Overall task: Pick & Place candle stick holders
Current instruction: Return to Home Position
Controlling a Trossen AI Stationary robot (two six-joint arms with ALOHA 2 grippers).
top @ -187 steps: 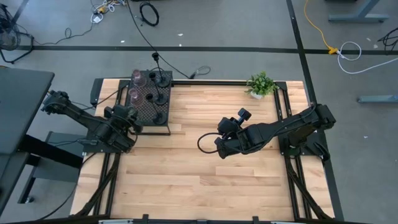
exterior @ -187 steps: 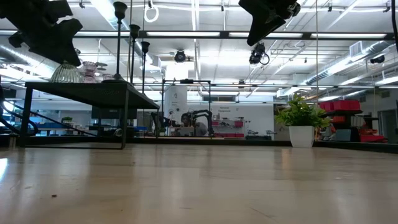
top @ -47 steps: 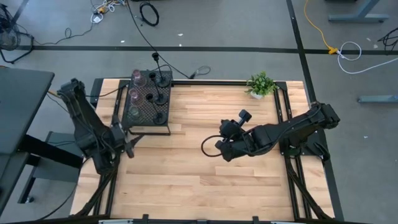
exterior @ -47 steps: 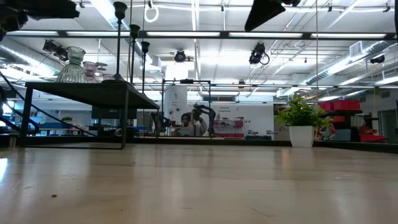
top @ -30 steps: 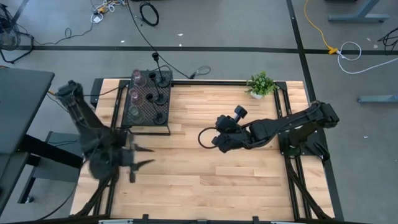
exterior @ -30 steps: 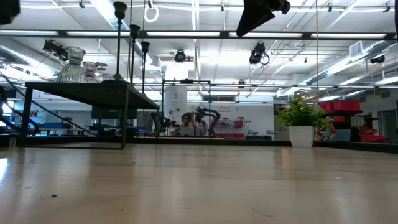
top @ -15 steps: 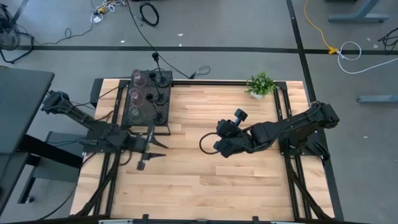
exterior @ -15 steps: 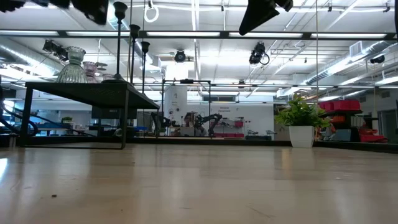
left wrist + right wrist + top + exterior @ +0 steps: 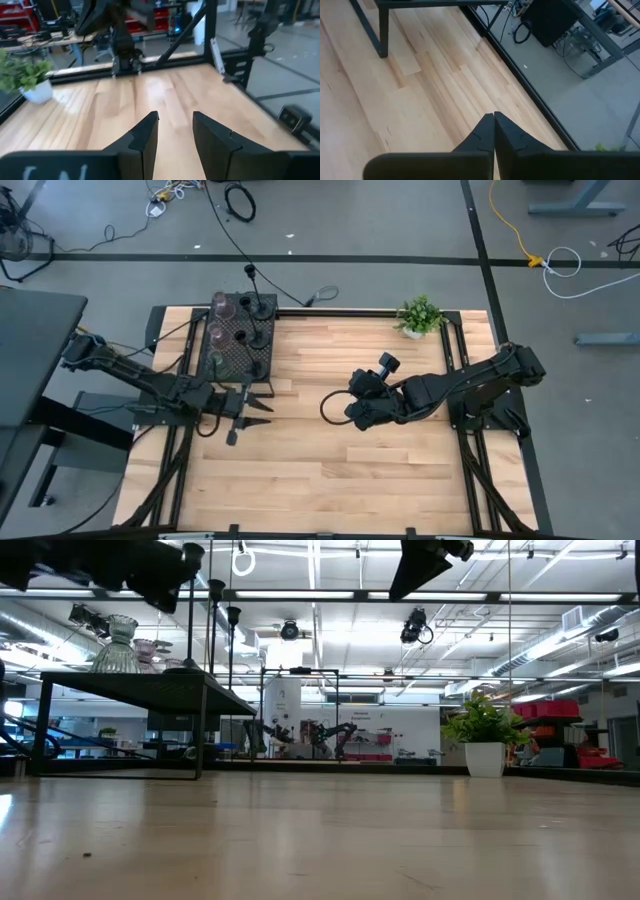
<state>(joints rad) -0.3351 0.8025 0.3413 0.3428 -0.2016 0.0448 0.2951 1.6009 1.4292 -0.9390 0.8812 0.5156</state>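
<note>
Candle stick holders (image 9: 257, 337) all stand on top of the black mesh shelf (image 9: 232, 380), none of them held. Three thin black stems (image 9: 190, 610) with round bases line the shelf's side that faces the middle of the table (image 9: 330, 470). Two pinkish glass goblets (image 9: 222, 307) and a clear ribbed glass holder (image 9: 213, 361) line its opposite side, with the clear one at the end of that row nearest the arms. The left gripper (image 9: 258, 402) hangs in the air just off the shelf's near corner, its two fingers (image 9: 145, 137) spread apart with nothing between them. The right gripper (image 9: 355, 408) hangs well apart from the shelf, above the middle of the table, fingers (image 9: 507, 135) pressed together and empty. A small potted plant (image 9: 420, 315) stands well apart from the shelf along the same far edge of the table.
</note>
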